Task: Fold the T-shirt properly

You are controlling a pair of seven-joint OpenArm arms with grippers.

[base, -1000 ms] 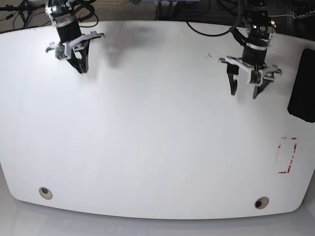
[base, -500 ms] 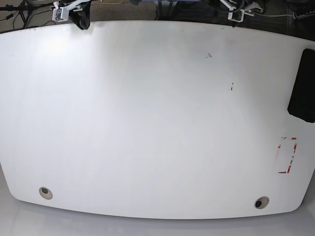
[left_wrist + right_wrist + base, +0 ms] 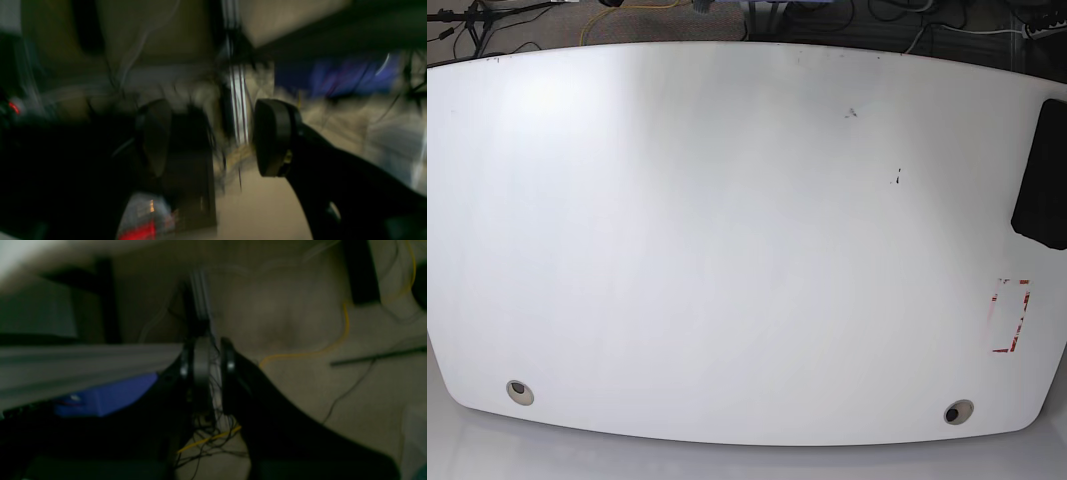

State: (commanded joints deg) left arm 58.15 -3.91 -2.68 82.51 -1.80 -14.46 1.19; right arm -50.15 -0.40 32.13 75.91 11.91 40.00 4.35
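Folded black soft cloth T-shirt (image 3: 1041, 175) overhangs the table's right edge — could slide off; left gripper (image 3: 213, 136) spread, right gripper (image 3: 206, 366) pressed nearly together, both empty.

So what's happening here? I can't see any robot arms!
Nothing is being handled right now. The white table has neither arm over it. A dark shape at its right edge looks like the black T-shirt, partly cut off. The wrist views are blurry and show floor and cables. The left gripper has its jaws wide apart, the right gripper has them almost together, and neither holds anything.
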